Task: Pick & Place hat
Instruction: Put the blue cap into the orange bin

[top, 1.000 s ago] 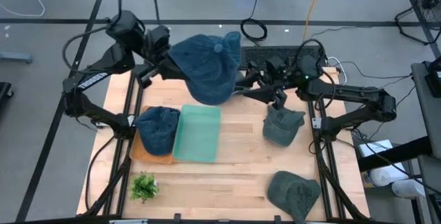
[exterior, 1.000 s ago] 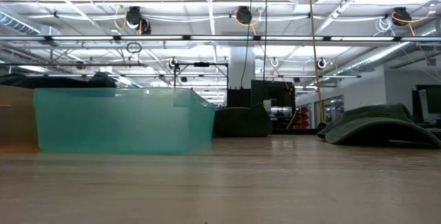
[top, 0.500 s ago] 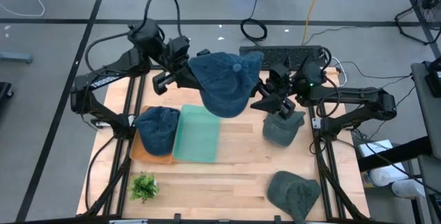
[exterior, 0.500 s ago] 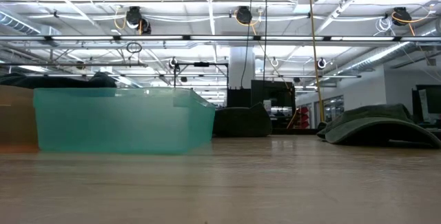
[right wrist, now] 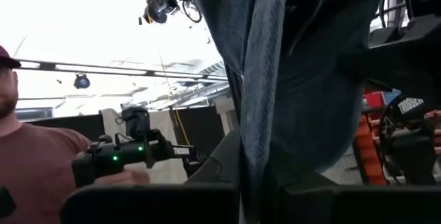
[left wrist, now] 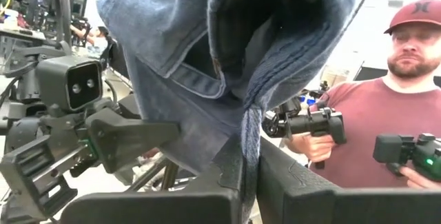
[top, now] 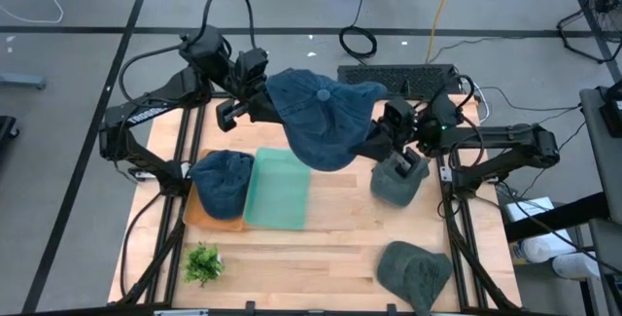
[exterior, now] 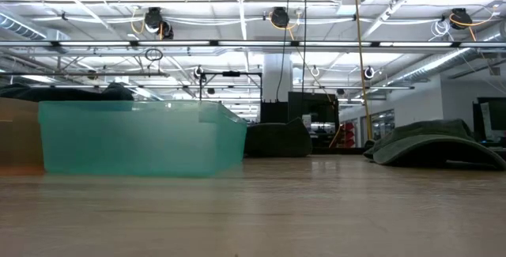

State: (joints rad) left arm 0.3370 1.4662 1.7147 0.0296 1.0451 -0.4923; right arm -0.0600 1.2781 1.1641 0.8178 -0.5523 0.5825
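Blue denim hat (top: pixel 321 117) was hanging in the air over the back half of the wooden tabletop (top: pixel 330 248), stretched between both arms. Our left hand (top: pixel 260 102) was pinched tight on the fabric at one edge, and the wrist view showed the cloth squeezed between its fingers (left wrist: pixel 275 182). Our right hand (top: pixel 381 139) was clamped on the hat's opposite edge, right above a grey-green hat (top: pixel 397 180) lying on the tabletop. Underneath we had a teal bin (top: pixel 277 188) next to an orange tray (top: pixel 209 221) holding another blue hat (top: pixel 222 180). A second grey-green hat (top: pixel 413 272) sat near the front right corner, and a little green plant (top: pixel 202 263) near the front left. Behind the rig, a person (left wrist: pixel 358 134) in a red shirt gripped two handheld controllers (left wrist: pixel 313 124).
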